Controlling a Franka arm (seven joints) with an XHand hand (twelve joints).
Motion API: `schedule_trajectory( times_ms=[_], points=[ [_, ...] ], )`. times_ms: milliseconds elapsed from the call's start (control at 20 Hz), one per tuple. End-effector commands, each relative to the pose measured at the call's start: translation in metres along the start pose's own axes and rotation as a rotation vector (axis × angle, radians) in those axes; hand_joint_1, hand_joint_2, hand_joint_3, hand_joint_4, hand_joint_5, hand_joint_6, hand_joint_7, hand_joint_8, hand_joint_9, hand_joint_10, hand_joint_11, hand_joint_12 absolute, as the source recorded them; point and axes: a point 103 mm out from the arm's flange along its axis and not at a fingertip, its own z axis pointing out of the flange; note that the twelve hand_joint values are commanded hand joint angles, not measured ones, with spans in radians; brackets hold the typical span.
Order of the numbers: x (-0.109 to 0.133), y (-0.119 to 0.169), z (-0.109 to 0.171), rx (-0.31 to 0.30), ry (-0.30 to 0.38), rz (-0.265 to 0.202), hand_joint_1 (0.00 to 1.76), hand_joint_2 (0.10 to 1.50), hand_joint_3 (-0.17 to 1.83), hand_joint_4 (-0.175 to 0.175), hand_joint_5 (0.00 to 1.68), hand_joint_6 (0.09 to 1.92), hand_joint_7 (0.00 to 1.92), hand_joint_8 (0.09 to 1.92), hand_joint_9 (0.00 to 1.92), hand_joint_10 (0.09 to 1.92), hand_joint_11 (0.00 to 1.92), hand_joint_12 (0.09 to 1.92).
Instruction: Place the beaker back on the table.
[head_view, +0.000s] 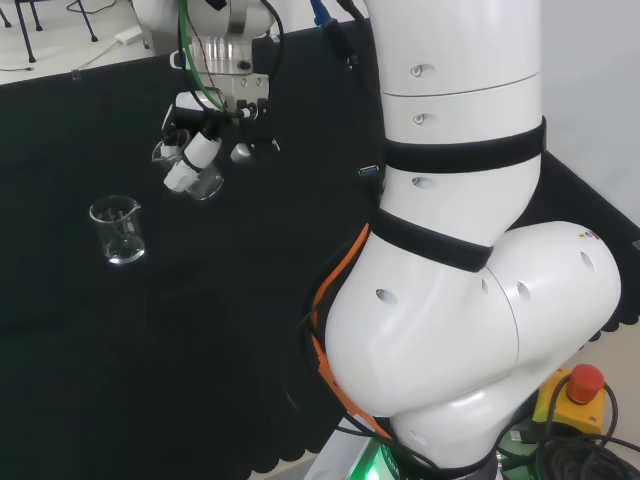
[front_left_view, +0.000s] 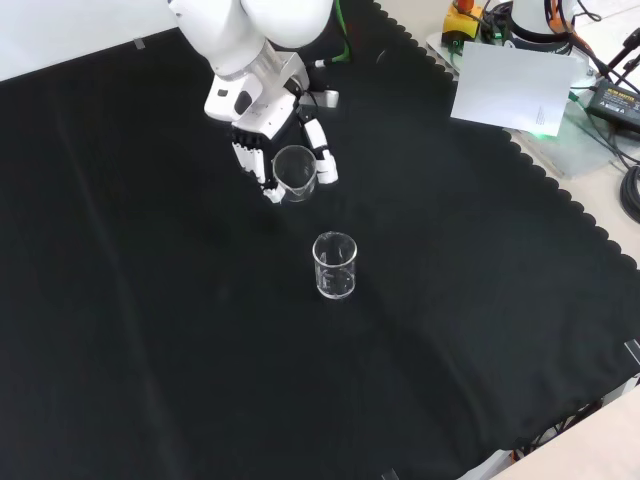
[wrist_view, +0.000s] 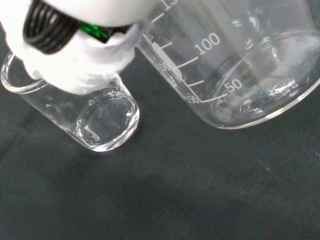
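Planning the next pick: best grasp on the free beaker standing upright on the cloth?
Grip the free beaker round its straight side wall, about mid-height, coming in level from the side facing the hand. It stands upright, mouth up, with bare cloth all round, so a side wrap looks safest; its clear rim offers little to pinch. The hand's fingers are now curled round the other beaker.

The arm (head_view: 470, 250) is glossy white, built of rounded links dotted with small recessed screws. Two black straps band it, and orange and black cables (head_view: 335, 290) run beside it. The hand (front_left_view: 262, 140) is black and white, its fingers (front_left_view: 322, 152) in white segments with black joints; green wires (head_view: 195, 50) cross the wrist.
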Motion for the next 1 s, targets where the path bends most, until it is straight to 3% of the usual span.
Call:
schedule_trajectory(
  times_ms=[50, 250, 600, 1000],
  points=[
    [-0.015, 0.009, 0.017, -0.003, 0.063, -0.018, 1.13, 0.69, 0.64, 0.104, 1.22, 0.77, 1.71, 0.09, 1.60, 0.16, 1.21, 0.85],
    [-0.030, 0.010, 0.029, 0.003, 0.124, -0.011, 1.13, 0.70, 0.63, 0.118, 1.22, 0.75, 1.71, 0.09, 1.59, 0.16, 1.20, 0.86],
    [-0.040, 0.005, 0.044, -0.020, 0.170, -0.021, 1.13, 0.70, 0.63, 0.118, 1.22, 0.75, 1.71, 0.09, 1.59, 0.16, 1.20, 0.86],
    [-0.043, 0.000, 0.059, -0.060, 0.179, -0.035, 1.13, 0.71, 0.60, 0.100, 1.22, 0.74, 1.70, 0.09, 1.59, 0.16, 1.19, 0.86]
  ],
)
